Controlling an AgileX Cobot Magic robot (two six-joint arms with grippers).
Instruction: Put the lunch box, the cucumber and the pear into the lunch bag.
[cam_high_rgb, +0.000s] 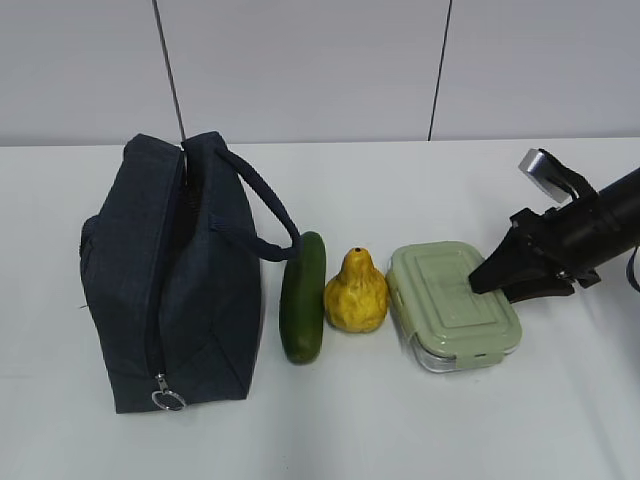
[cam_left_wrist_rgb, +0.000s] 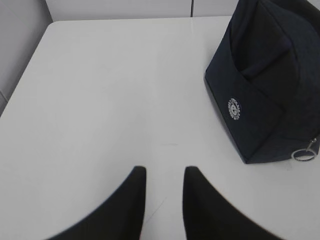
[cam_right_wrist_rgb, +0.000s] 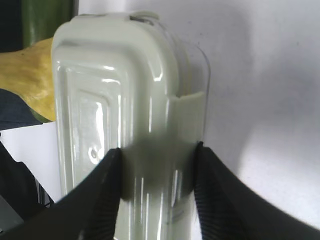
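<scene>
The navy lunch bag (cam_high_rgb: 170, 290) stands at the left, its loop handle hanging toward the cucumber (cam_high_rgb: 303, 297). The yellow pear (cam_high_rgb: 356, 293) stands between the cucumber and the lunch box (cam_high_rgb: 445, 300), all in a row on the table. My right gripper (cam_high_rgb: 485, 282) is closed on the right part of the sage-green lunch box. In the right wrist view the gripper (cam_right_wrist_rgb: 157, 155) frames the lid (cam_right_wrist_rgb: 115, 85), with the pear (cam_right_wrist_rgb: 32, 75) and cucumber (cam_right_wrist_rgb: 45, 20) beyond. My left gripper (cam_left_wrist_rgb: 165, 172) is open and empty over bare table, left of the bag (cam_left_wrist_rgb: 265, 85).
The white table (cam_high_rgb: 400, 430) meets a white panelled wall at the back. The bag's metal ring pull (cam_high_rgb: 167, 400) hangs at its near lower corner and also shows in the left wrist view (cam_left_wrist_rgb: 304, 154). The left arm is out of the exterior view.
</scene>
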